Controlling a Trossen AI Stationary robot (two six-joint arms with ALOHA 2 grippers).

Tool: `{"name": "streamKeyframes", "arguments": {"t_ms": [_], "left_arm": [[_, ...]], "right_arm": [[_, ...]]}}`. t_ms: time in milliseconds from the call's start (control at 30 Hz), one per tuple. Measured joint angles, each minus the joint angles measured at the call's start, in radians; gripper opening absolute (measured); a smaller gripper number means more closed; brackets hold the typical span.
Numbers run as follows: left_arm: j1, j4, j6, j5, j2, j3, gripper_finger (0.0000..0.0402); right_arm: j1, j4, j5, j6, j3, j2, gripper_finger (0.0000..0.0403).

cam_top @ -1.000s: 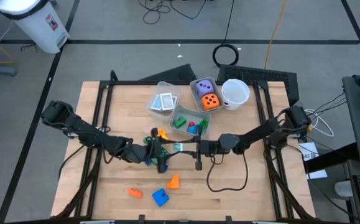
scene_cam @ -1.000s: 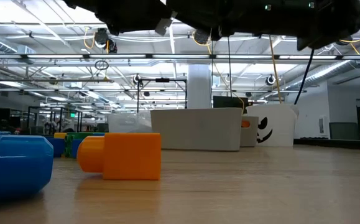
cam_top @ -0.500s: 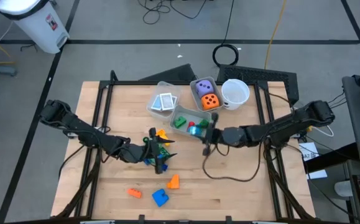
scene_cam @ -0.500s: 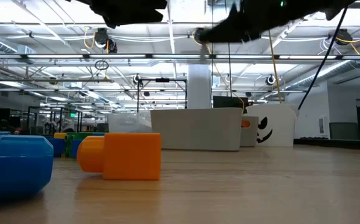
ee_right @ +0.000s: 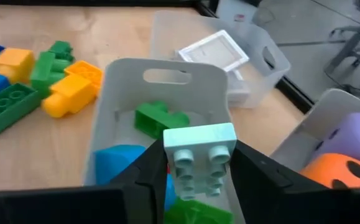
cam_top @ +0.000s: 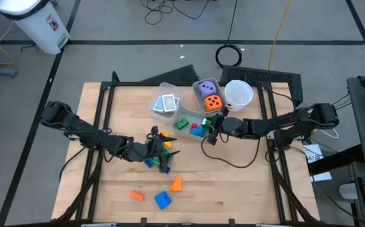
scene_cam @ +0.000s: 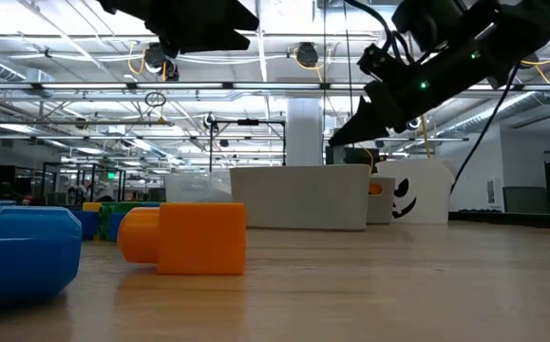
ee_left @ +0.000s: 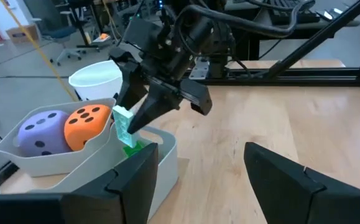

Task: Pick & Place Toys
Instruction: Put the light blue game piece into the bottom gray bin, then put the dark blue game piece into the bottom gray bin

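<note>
My right gripper point(cam_top: 208, 130) is shut on a pale green block point(ee_right: 198, 140) and holds it over the grey bin point(cam_top: 183, 115) that contains green, blue and red blocks. The left wrist view also shows the block point(ee_left: 122, 124), above the bin's wall point(ee_left: 164, 149). My left gripper point(ee_left: 198, 149) stands open with nothing between its fingers, above a pile of blocks point(cam_top: 159, 140) at mid-table. Two orange blocks point(cam_top: 176, 184) and a blue block point(cam_top: 162, 200) lie loose near the front edge. My right gripper pinches the pale green block by two opposite sides point(ee_right: 170, 155) between its two fingers, at their free ends. The fingers point(ee_left: 148, 112) come from the table's right, slanting down. The block is lifted clear above the bin, its studded face toward the wrist camera.
A bin with a purple and an orange die point(cam_top: 208, 96) and a white cup point(cam_top: 237, 93) stand at the far right of the block bin. A bin with white cards point(cam_top: 165, 104) stands to its far left. In the low view an orange block point(scene_cam: 194, 237) lies close.
My right gripper has carried the pale green block from mid-table, beside my left gripper, toward the far edge and over the block bin. It has tipped from pointing down to a slant. My left gripper has stayed over the pile.
</note>
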Motion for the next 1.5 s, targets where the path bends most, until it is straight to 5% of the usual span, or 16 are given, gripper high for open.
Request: {"name": "streamKeyframes", "arguments": {"t_ms": [600,767,933,1167,1300,1500], "left_arm": [[0.022,-0.015,-0.065,0.077,0.000,0.000,0.0246],[0.021,-0.125,-0.151,0.106,-0.002,0.000,0.0246],[0.006,-0.406,-0.276,0.117,-0.011,0.000,0.0246],[-0.016,-0.719,-0.561,0.350,-0.007,0.000,0.0246],[-0.052,-0.787,-0.600,0.434,-0.007,0.000,0.0246],[-0.124,-0.863,-0.616,0.419,-0.007,0.000,0.0246]], "right_arm": [[-0.002,0.065,-0.064,0.071,-0.005,0.000,0.0307],[-0.002,0.102,-0.131,0.071,-0.005,0.000,0.0314],[-0.001,0.098,-0.158,0.071,-0.005,0.000,0.0306],[0.015,0.104,-0.158,0.079,-0.005,0.000,0.0298],[0.025,0.114,-0.158,0.082,-0.005,0.000,0.0298],[0.032,0.117,-0.157,0.086,-0.005,0.000,0.0295]]}}
